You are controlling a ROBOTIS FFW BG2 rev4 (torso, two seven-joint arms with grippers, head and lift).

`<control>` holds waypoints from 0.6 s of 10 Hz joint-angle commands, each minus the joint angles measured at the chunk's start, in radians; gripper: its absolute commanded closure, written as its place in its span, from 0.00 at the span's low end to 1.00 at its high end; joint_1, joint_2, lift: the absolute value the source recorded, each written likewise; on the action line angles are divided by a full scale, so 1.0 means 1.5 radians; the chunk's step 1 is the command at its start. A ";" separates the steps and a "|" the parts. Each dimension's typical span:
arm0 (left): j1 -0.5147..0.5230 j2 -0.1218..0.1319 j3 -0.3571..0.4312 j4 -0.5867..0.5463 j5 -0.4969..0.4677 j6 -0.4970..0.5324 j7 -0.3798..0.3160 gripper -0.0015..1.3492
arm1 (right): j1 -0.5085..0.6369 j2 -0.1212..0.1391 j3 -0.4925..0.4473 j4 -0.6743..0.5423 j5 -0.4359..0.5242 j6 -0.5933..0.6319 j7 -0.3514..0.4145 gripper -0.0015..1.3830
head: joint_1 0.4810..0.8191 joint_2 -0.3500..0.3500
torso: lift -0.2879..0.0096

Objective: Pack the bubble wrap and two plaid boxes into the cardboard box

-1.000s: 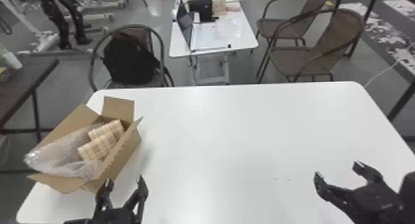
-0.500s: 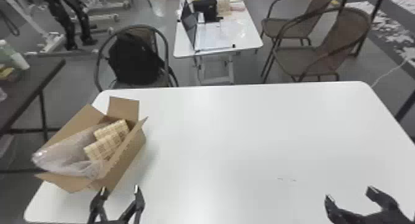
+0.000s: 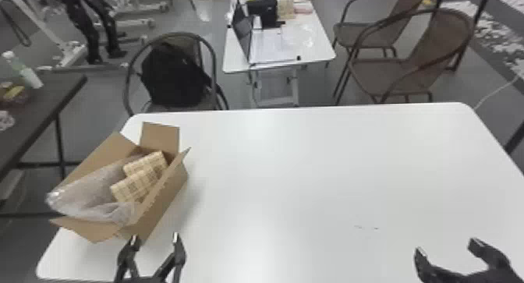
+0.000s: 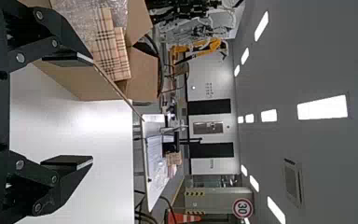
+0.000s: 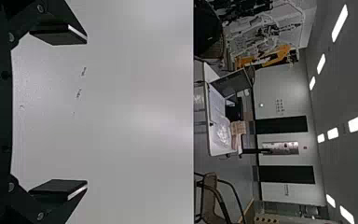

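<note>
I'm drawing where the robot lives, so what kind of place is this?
Probably a robot lab or workshop: in the room behind are black legs like a robot's, an orange arm that looks like a machine's, and a laptop.

- Carton (image 3: 165, 208): on the tabletop (image 3: 296, 177), left side
- Wrap (image 3: 89, 192): in the carton, left part
- Two boxes (image 3: 134, 184): in the carton, right of the wrap
- Bag (image 3: 171, 77): on a chair (image 3: 130, 81), behind the carton
</note>
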 commanded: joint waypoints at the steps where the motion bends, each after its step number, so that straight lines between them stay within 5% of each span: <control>1: 0.000 -0.002 0.001 0.000 0.000 0.000 0.000 0.38 | -0.001 0.000 0.000 -0.002 0.004 0.000 0.000 0.14 | 0.63 0.73 | 0.73; 6: -0.003 -0.002 0.001 0.001 0.000 -0.001 0.000 0.38 | -0.002 0.001 0.000 -0.003 0.010 0.000 -0.001 0.14 | 0.63 0.72 | 0.73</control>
